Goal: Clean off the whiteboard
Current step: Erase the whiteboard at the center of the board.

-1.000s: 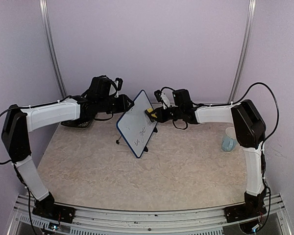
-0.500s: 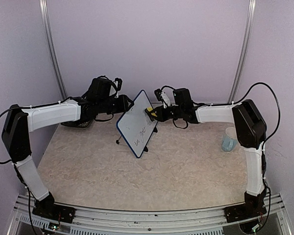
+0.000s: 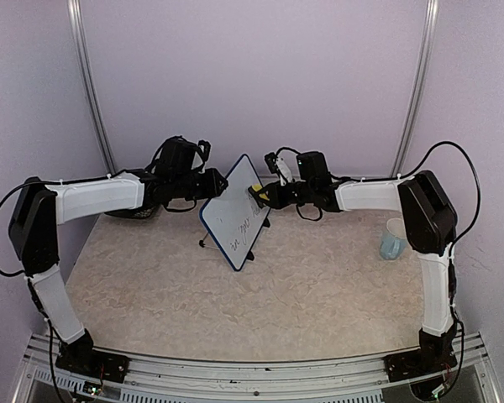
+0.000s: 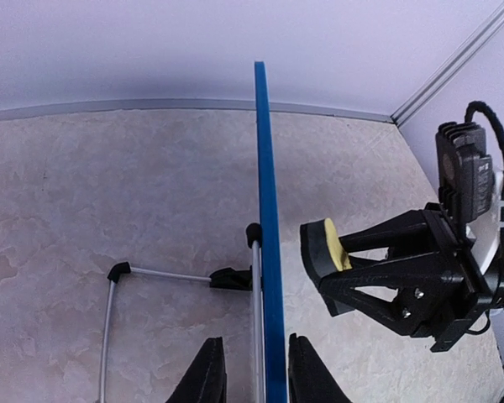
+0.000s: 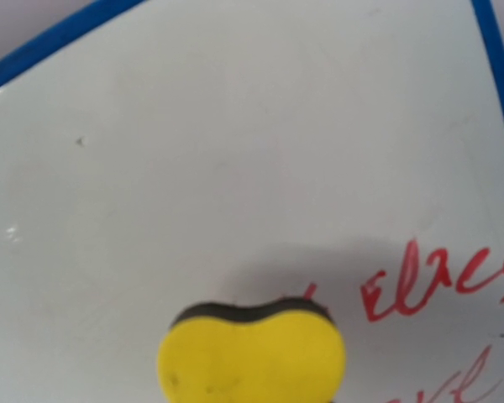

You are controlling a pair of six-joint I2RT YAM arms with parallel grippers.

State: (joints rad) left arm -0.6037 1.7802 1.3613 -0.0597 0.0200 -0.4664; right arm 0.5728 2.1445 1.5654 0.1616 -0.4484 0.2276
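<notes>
The whiteboard (image 3: 236, 215) stands tilted on its wire stand, with red writing on its face (image 5: 441, 281). In the left wrist view I see it edge-on as a blue frame (image 4: 265, 210). My left gripper (image 3: 212, 180) is open. Its jaws straddle the frame's upper left edge, and the left finger (image 4: 207, 376) stands apart from the stand rod. My right gripper (image 3: 260, 194) is shut on the yellow sponge (image 5: 252, 359), whose black pad (image 4: 312, 248) faces the board's face with a small gap. The right fingers are hidden in the right wrist view.
A pale blue cup (image 3: 392, 239) stands at the right, near the right arm's elbow. A dark object (image 3: 133, 211) lies behind the left forearm. The board's wire stand (image 4: 113, 281) reaches out behind it. Metal posts stand at the back corners.
The left arm has shifted a little, its gripper staying at the board's upper left edge. The right gripper with the sponge has stayed at the board's upper right part.
</notes>
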